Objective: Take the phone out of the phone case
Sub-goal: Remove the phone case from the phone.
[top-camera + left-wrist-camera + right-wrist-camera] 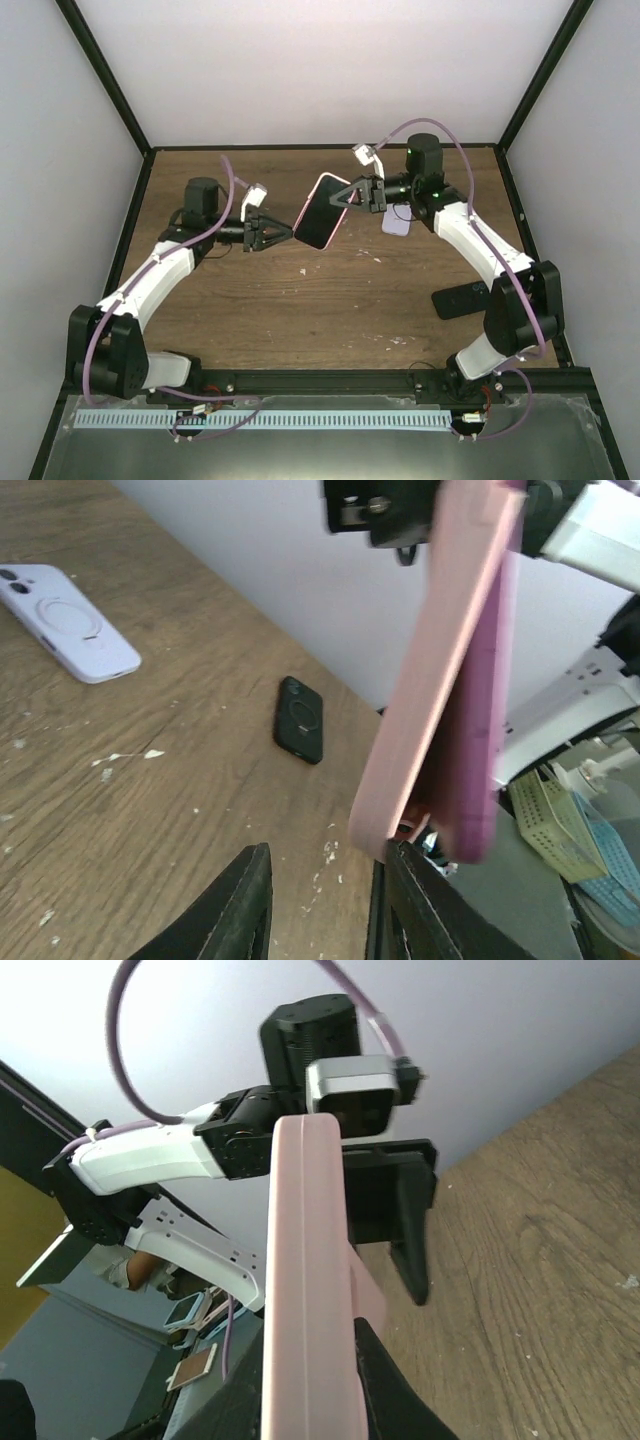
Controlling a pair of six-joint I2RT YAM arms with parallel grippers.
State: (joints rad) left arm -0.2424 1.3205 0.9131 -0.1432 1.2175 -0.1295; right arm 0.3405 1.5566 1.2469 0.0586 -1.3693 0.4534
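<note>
Up over the middle of the counter [300,300], the phone case [308,205] hangs tilted in the air. The phone [322,213] is inside it, showing a dark face to the top camera. The right fingers [395,1400] are clamped on the case's upper end, one on each flat side. From the right wrist only the thin pink edge of the case shows, running up between them, and the bottom of the frame cuts off much of both fingers.

The left fingers [235,910] stand apart and grip nothing. In the left wrist view the case's lower corner sits at, or just against, the right-hand finger, and whether they touch is hard to tell. The other finger is well clear of the case. That view shows a paler pink slab lying against a darker pink one, and which is phone and which is case cannot be made out. The case's upper end runs out of the frame.

A lavender case [70,625] lies back up on the counter, with a black case [300,718] lying apart from it.
</note>
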